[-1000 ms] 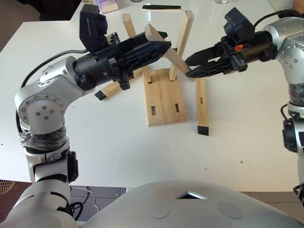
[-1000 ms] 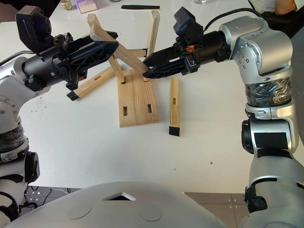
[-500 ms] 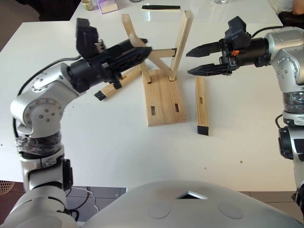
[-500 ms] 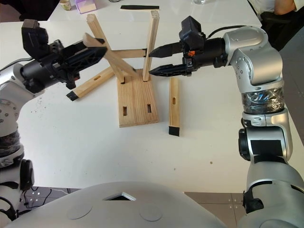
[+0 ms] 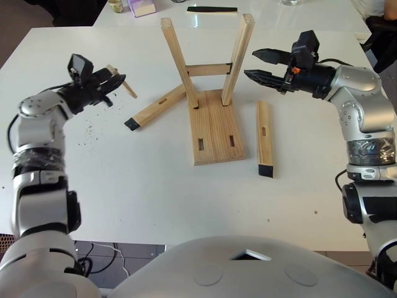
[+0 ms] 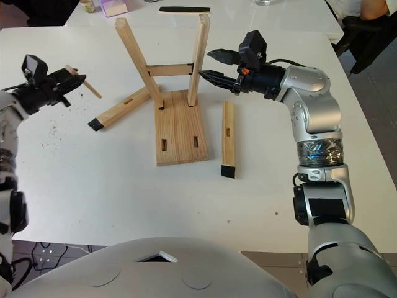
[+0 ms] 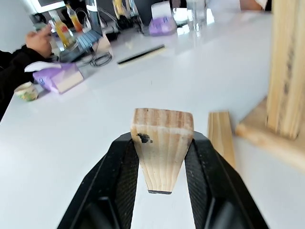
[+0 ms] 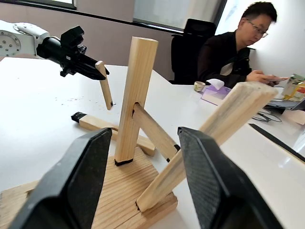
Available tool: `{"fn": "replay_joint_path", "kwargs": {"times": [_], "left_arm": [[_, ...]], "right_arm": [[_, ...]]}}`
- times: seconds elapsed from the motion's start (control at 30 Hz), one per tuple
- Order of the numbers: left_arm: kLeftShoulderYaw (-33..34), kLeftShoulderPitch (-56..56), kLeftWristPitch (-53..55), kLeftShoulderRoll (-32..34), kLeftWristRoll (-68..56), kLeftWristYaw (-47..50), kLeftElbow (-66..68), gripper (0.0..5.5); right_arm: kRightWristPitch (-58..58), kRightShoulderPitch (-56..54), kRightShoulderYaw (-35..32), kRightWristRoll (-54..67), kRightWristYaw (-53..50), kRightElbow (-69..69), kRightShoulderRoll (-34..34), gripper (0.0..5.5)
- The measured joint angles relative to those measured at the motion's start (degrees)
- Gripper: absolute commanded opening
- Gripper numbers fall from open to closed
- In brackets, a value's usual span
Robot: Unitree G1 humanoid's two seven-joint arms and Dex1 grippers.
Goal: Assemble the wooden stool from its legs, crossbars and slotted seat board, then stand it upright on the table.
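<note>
Far to the left of the seat board (image 5: 214, 133), the left gripper (image 5: 110, 84) hovers above the white table (image 5: 155, 186), its fingers (image 7: 119, 167) pressed against a short wooden crossbar (image 5: 129, 90). The bar's free end slants down toward the board, clear of the tabletop. The left wrist view shows the bar's cut end seated between the two black pads.

Just left of the board, a loose leg (image 5: 156, 108) lies flat on the table. Its black-tipped end points away from the board and its other end reaches almost to the board's far left corner.

The board itself lies flat near the middle of the table, with two dark slots visible in its near half. From its far end rise two legs. The left leg (image 5: 178, 62) leans outward to the left and the right leg (image 5: 237, 59) stands closer to upright. A second crossbar (image 5: 208, 69) joins them partway up.

Beside the board's right edge, apart from it, another leg (image 5: 264, 138) lies flat with its black tip toward the robot.

Right of the board and above that leg, the right gripper (image 5: 250, 64) hangs in the air with its fingers (image 8: 76, 181) spread wide. It holds nothing, and its tips point at the right standing leg, close to it but not touching.

Beyond the board, a black strip (image 5: 211, 9) lies at the table's far edge.
</note>
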Motion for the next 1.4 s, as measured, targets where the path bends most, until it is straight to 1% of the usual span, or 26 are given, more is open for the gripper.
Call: {"fn": "replay_joint_path", "kwargs": {"times": [0.1, 0.2, 0.33, 0.43, 0.5, 0.6, 0.67, 0.73, 0.8, 0.87, 1.03, 1.27, 1.4], "left_arm": [[-0.94, -0.88, -3.22, -0.92, 3.11, -0.18, 5.23, 1.31], [-0.78, 0.58, -4.69, -0.97, 3.76, -1.34, 6.15, 1.31], [0.62, 6.48, -2.47, -0.13, 1.0, -5.9, -1.76, 1.31], [1.71, 15.05, 3.95, 0.57, -3.74, -8.3, -15.48, 1.31], [2.59, 21.34, 9.15, 0.77, -7.06, -9.03, -25.9, 1.31], [3.63, 28.71, 14.87, 1.27, -11.07, -9.5, -38.15, 1.31], [5.04, 31.27, 19.03, 2.42, -13.93, -9.42, -45.85, 1.31], [6.28, 28.4, 20.8, 5.03, -15.0, -9.38, -49.4, 1.31], [5.8, 23.89, 20.44, 5.6, -14.38, -9.51, -48.28, 1.31], [3.51, 19.26, 18.73, 4.95, -12.56, -9.97, -44.95, 1.31], [-4.17, 8.72, 9.13, -0.69, -4.54, -12.14, -31.22, 1.31], [-7.71, 7.6, -3.15, -2.04, 3.24, -13.7, -21.16, 1.31], [-8.09, 7.4, -7.02, -2.06, 4.32, -14.89, -18.49, 1.31]], "right_arm": [[-0.79, 0.01, 0.02, -0.38, -0.79, 1.19, 0.81, 2.55], [-0.88, 0.1, -0.09, -0.37, -1.36, 1.2, 1.42, 2.55], [-0.87, 2.11, -0.78, -0.36, -2.47, 0.37, 1.55, 2.55], [-0.85, 4.2, -0.82, -0.26, -2.89, -0.9, 1.66, 2.55], [-0.72, 5.5, -0.81, -0.23, -3.57, -1.86, 1.88, 2.55], [-0.39, 6.78, -0.82, -0.17, -4.25, -3.22, 1.98, 2.55], [0.22, 8.02, -0.88, -0.04, -4.61, -4.67, 1.93, 2.55], [0.93, 8.62, -0.86, -0.03, -5.07, -5.37, 1.96, 2.55], [0.92, 8.6, -0.83, -0.08, -5.3, -5.36, 2.08, 2.55], [0.88, 8.38, -0.7, -0.13, -5.24, -4.95, 2.21, 2.55], [0.41, 7.05, -0.42, -0.39, -5.1, -2.98, 2.47, 2.55], [-0.84, 5.81, -0.47, -1.27, -4.71, -0.8, 2.48, 2.55], [-0.96, 5.82, -0.47, -1.3, -4.7, -0.66, 2.58, 2.55]]}}
